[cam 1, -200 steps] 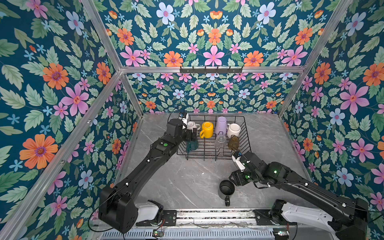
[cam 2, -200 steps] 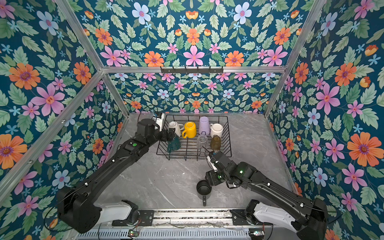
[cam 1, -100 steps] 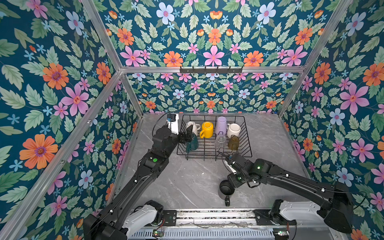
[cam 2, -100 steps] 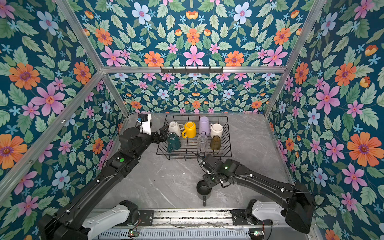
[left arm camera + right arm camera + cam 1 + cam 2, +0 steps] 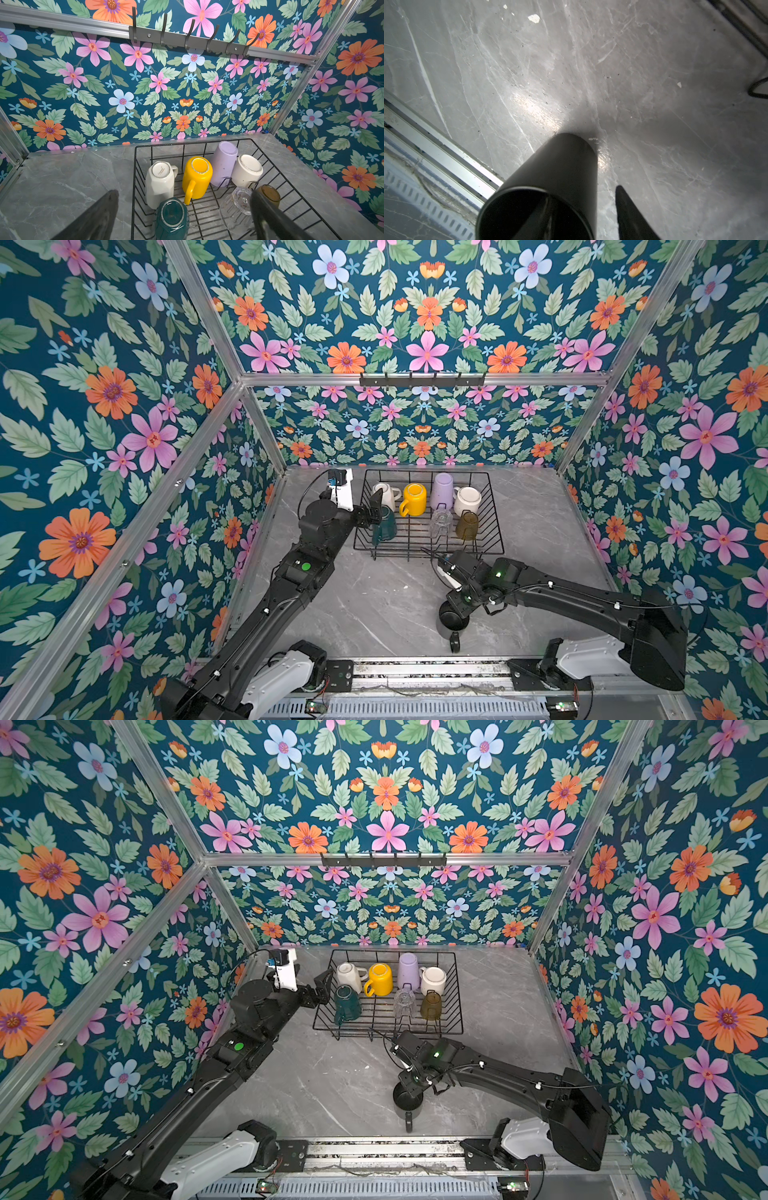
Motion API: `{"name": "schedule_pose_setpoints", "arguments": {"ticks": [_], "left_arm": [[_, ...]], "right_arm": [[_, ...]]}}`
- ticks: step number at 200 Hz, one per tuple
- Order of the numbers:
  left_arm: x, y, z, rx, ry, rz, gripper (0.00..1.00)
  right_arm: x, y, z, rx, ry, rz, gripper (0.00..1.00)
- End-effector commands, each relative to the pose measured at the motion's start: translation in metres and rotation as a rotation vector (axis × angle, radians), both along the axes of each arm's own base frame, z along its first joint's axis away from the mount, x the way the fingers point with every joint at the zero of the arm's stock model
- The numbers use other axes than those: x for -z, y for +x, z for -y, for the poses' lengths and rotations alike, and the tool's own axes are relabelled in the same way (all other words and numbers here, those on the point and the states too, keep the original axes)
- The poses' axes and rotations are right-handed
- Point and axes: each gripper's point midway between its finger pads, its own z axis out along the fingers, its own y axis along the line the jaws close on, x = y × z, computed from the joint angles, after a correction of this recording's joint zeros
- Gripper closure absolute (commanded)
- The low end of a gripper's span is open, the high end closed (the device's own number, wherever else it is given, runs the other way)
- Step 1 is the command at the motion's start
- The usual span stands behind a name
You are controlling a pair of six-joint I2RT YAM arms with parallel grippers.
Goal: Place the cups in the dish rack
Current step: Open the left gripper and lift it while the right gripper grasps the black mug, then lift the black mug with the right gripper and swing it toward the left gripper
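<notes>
Only the right wrist view is showing how the right gripper (image 5: 581, 197) is meeting the black mug (image 5: 560, 166): one finger is reaching inside the upright mug and the other is standing outside, clear of the wall, so the jaws are partly open and pinching nothing. Both top views are placing that mug on the grey table (image 5: 374, 605) at the near edge, well apart from the dish rack (image 5: 411, 533) at the far side. The left wrist view is looking into the rack, which is holding seven upturned cups. The faceted white mug (image 5: 160, 182), yellow mug (image 5: 197, 176), lavender tumbler (image 5: 224, 162) and round white mug (image 5: 247, 170) are sitting in the far row, with the dark green mug (image 5: 171, 218), clear glass (image 5: 239, 201) and olive-amber glass (image 5: 269, 195) nearer. The left gripper (image 5: 372, 512) is hanging wide open and empty at the rack's left side.
</notes>
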Motion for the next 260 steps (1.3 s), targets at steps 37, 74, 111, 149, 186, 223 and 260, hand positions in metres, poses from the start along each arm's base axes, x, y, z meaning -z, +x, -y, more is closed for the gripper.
{"name": "schedule_pose_setpoints", "arguments": {"ticks": [37, 74, 111, 149, 186, 223, 260], "left_arm": [[-0.010, -0.004, -0.006, -0.019, -0.018, 0.035, 0.00], [-0.012, -0.005, -0.008, -0.024, -0.023, 0.045, 0.00], [-0.013, -0.006, -0.009, -0.029, -0.022, 0.048, 0.00], [-0.014, -0.007, -0.011, -0.034, -0.029, 0.061, 0.00], [-0.015, -0.008, -0.012, -0.036, -0.036, 0.074, 0.00], [-0.016, -0.012, -0.010, -0.013, -0.052, 0.099, 0.00], [-0.021, -0.024, 0.000, 0.069, -0.083, 0.163, 0.00]], "right_arm": [[0.009, 0.006, -0.007, -0.034, -0.011, 0.020, 0.63], [0.012, 0.011, -0.009, -0.029, -0.024, 0.026, 0.71], [0.010, 0.014, -0.008, -0.020, -0.033, 0.039, 0.79], [0.010, 0.013, -0.009, -0.022, -0.034, 0.034, 0.96], [0.008, 0.011, -0.008, -0.022, -0.033, 0.021, 1.00], [-0.010, 0.009, -0.015, -0.004, 0.050, 0.023, 1.00], [-0.048, 0.012, -0.021, 0.071, 0.302, -0.030, 1.00]]}}
